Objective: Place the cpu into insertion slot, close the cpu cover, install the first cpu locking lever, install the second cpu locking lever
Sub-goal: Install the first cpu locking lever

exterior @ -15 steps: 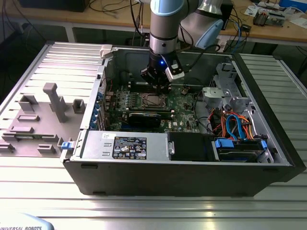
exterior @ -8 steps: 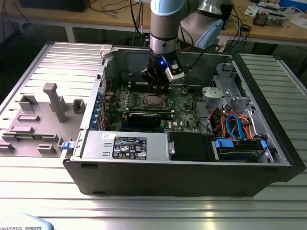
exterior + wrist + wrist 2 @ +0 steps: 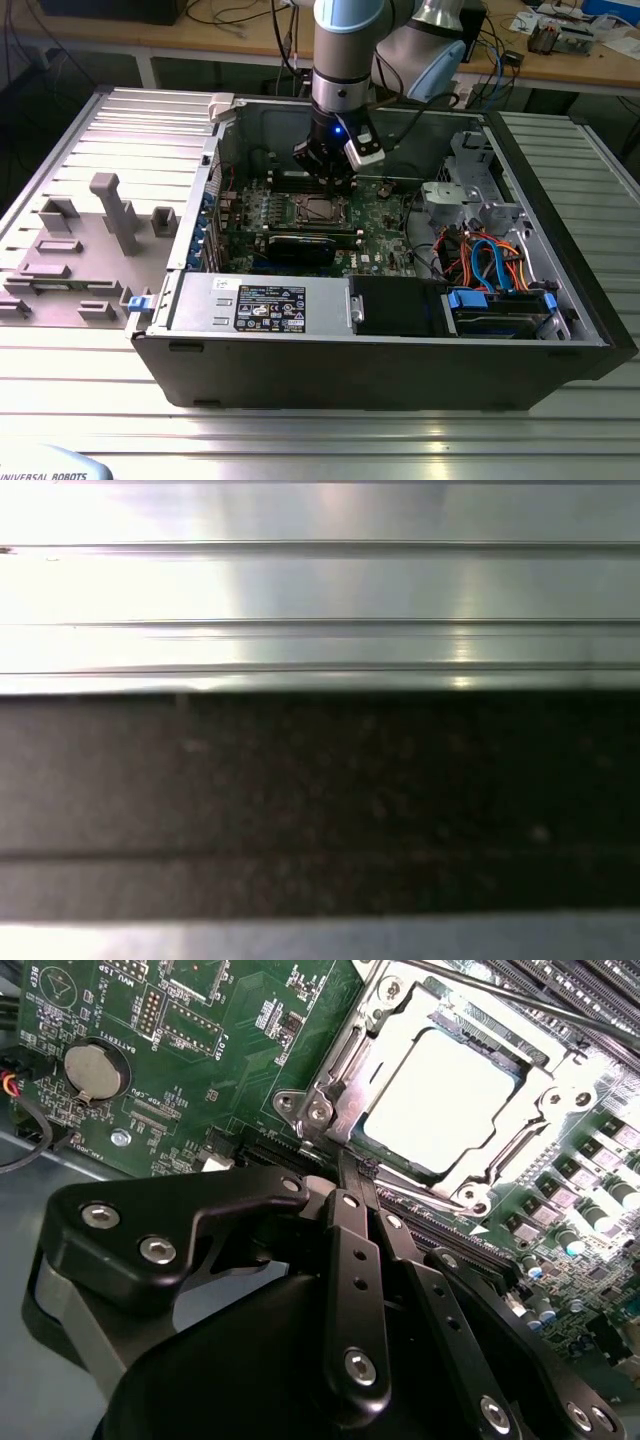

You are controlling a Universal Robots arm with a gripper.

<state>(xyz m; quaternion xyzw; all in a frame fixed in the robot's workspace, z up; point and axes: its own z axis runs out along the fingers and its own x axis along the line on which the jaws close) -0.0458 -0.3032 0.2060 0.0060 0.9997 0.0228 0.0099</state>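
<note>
On the exterior view's left I see grey plastic fixture blocks lying on the ribbed metal desk, beside the open computer case. Moving rightward, my arm reaches down into the case, and the gripper hangs just above the insertion slot on the green motherboard. A black graphics card sits in front of the slot, and blue and orange cables lie toward the exterior view's right.

In the second wrist view the gripper has its jaws pressed together, holding nothing, with the tips close to the socket's corner. The cpu lies seated in the insertion slot, and the cpu cover appears to lie down around it, its window framing the bright chip top. A coin battery sits on the board well apart from the socket.
</note>
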